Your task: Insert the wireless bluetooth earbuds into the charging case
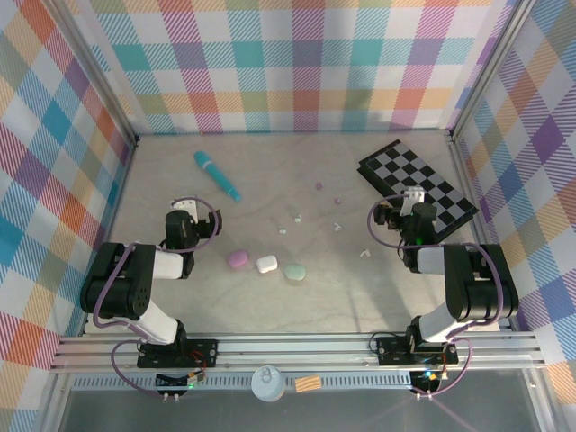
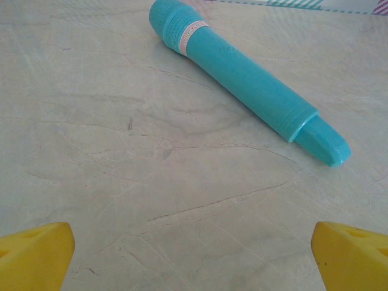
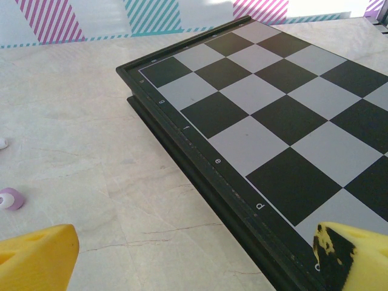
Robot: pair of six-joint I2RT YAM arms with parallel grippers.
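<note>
tiny white and purple earbuds (image 3: pixel 11 199) scattered loose, left claw (image 2: pixel 194 251), right claw (image 3: pixel 195 254) both spread, empty

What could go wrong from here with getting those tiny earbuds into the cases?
1. The earbuds are tiny and scattered, so a clumsy pinch may flick one away.
2. The left gripper faces the teal stick, so it might grab that instead.
3. The right gripper sits at the edge of the chessboard and could bump it.
</note>
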